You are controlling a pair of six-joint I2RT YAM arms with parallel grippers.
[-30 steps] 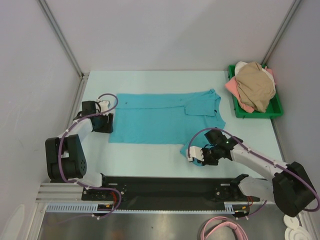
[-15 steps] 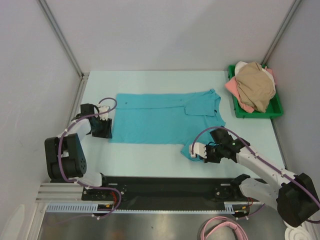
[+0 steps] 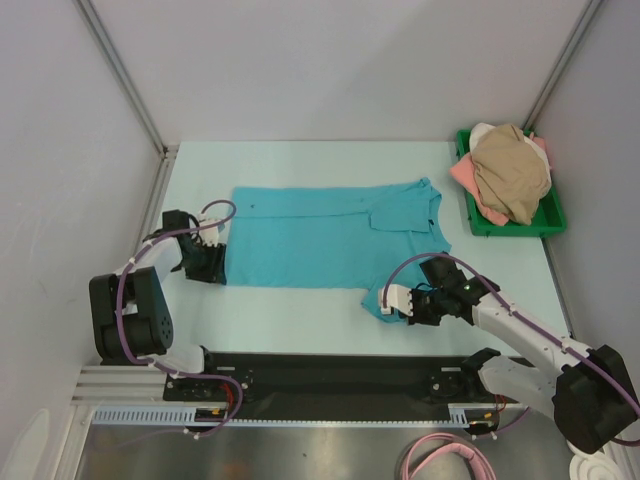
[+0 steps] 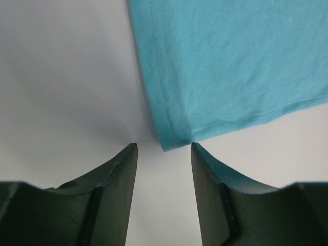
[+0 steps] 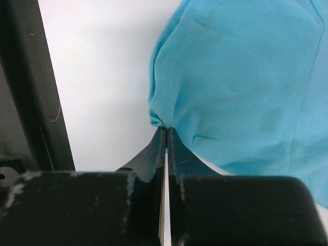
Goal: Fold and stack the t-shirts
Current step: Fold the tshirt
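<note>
A teal t-shirt with a small collar lies spread flat mid-table. My left gripper is open at the shirt's near left corner; the corner lies just beyond the fingertips, with bare table between them. My right gripper is shut on the shirt's near right sleeve edge, pinching a small bunch of cloth. A tan t-shirt lies heaped over pink and white cloth in the tray at back right.
A green plastic tray sits at the table's back right corner. Grey walls close in the back and both sides. A black rail runs along the near edge between the arm bases.
My left gripper has slid nearer along the shirt's left edge to its near corner. My right gripper moved slightly up-right with the sleeve between the first two frames, then held still.
</note>
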